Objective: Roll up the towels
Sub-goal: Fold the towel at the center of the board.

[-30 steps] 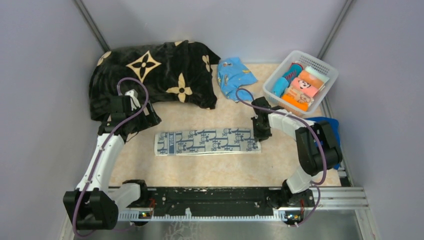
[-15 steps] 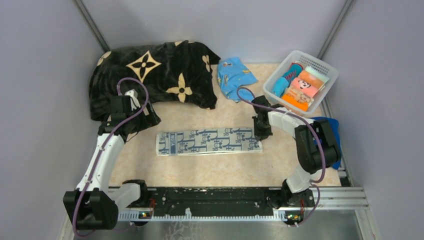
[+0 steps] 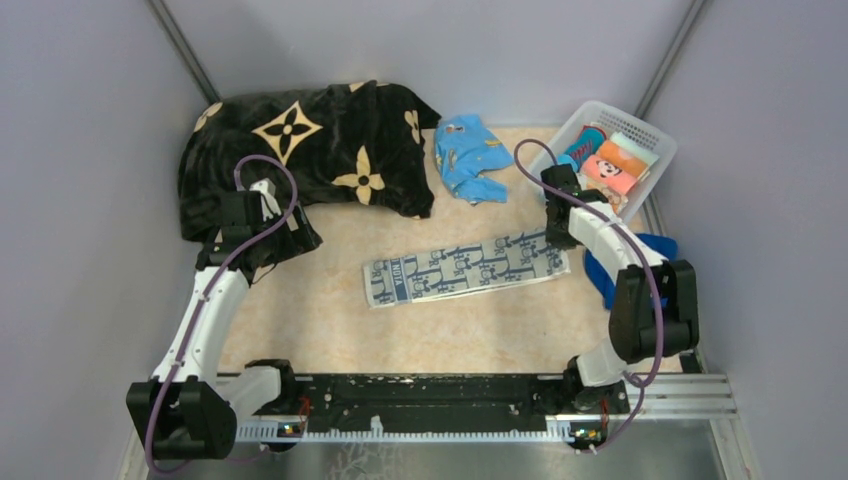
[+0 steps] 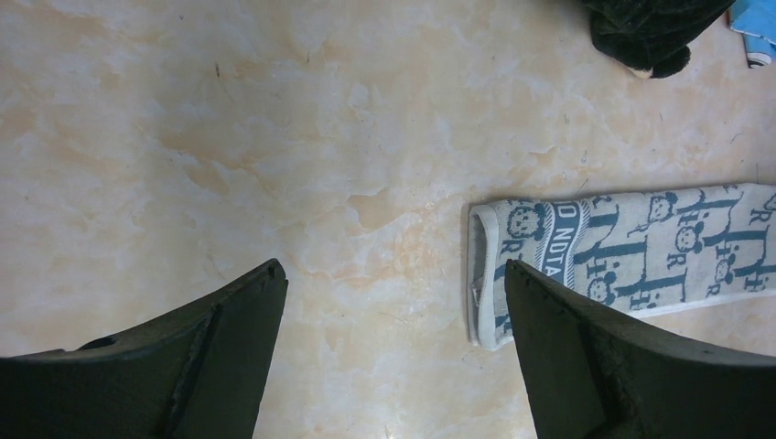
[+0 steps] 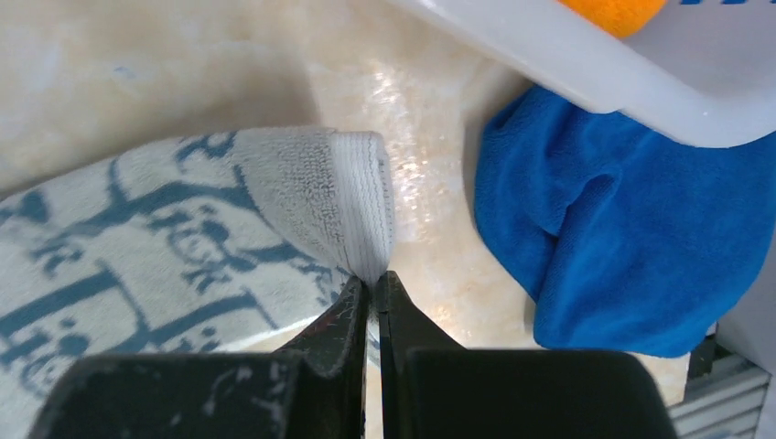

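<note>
Right now the right gripper (image 3: 557, 238) is pressed together on the hem of the white towel (image 3: 465, 268). In the wrist view its jaws (image 5: 373, 283) pinch the stitched edge at the towel's right end, and that end curls up off the worktop (image 3: 330, 330). The towel lies as a long folded strip mid-worktop. In the top view its long axis sits close to the 9-to-3 line, with the right end tipped toward 2 o'clock. So the whole length stretches away from the right gripper toward 8 or 9 o'clock. I judge that a roll started here has to travel that way, along the axis and not across it. The right arm is plainly the nearer one, since it already has the cloth. The left gripper (image 3: 258, 200) hangs at 10 o'clock beside the blanket (image 3: 300, 150) with its jaws wide apart and nothing between them. Its wrist view shows the towel's left end (image 4: 631, 247) off at 3 o'clock, just past the right finger. The blue towel (image 5: 622, 247) is bunched at 3 o'clock, right beside the held end and under the basket (image 3: 655, 140). The turquoise towel (image 3: 470, 150) sits crumpled at 12 o'clock, well apart. My one worry is that dragging the pinched end could skew the strip before it rolls.
</note>
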`<state>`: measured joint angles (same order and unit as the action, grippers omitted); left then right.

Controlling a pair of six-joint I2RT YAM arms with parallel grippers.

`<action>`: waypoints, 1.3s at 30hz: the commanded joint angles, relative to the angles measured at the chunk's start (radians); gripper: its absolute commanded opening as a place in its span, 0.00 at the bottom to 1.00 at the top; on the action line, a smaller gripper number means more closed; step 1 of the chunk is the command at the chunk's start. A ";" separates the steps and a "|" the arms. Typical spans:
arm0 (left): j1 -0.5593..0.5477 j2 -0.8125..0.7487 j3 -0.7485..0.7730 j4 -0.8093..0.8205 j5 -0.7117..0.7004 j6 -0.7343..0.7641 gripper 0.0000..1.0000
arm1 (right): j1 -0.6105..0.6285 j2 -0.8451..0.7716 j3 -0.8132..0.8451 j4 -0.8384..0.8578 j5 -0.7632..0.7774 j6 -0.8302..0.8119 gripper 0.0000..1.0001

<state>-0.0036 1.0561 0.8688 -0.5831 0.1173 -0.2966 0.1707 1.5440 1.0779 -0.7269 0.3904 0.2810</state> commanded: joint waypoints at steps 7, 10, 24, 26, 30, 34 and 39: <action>0.007 0.012 -0.015 0.039 0.063 0.013 0.94 | 0.180 -0.121 0.084 -0.040 -0.394 -0.005 0.00; 0.008 0.021 -0.018 0.039 0.077 0.011 0.94 | 0.265 -0.095 0.107 -0.025 -0.469 0.034 0.00; 0.001 0.075 -0.184 0.177 0.378 -0.209 0.92 | 0.558 0.166 0.294 0.111 -0.615 0.168 0.00; -0.007 0.083 -0.229 0.221 0.388 -0.240 0.89 | 0.585 0.202 0.320 0.128 -0.629 0.181 0.00; -0.036 0.130 -0.273 0.281 0.407 -0.270 0.81 | 0.622 0.248 0.359 0.165 -0.635 0.211 0.00; -0.104 0.180 -0.289 0.330 0.375 -0.300 0.73 | 0.638 0.283 0.388 0.202 -0.658 0.241 0.00; -0.159 0.234 -0.307 0.381 0.354 -0.321 0.64 | 0.658 0.321 0.418 0.236 -0.692 0.263 0.00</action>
<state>-0.1307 1.2583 0.5785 -0.2874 0.4759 -0.5861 0.8059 1.8439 1.4277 -0.5701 -0.2600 0.5091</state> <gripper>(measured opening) 0.667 0.025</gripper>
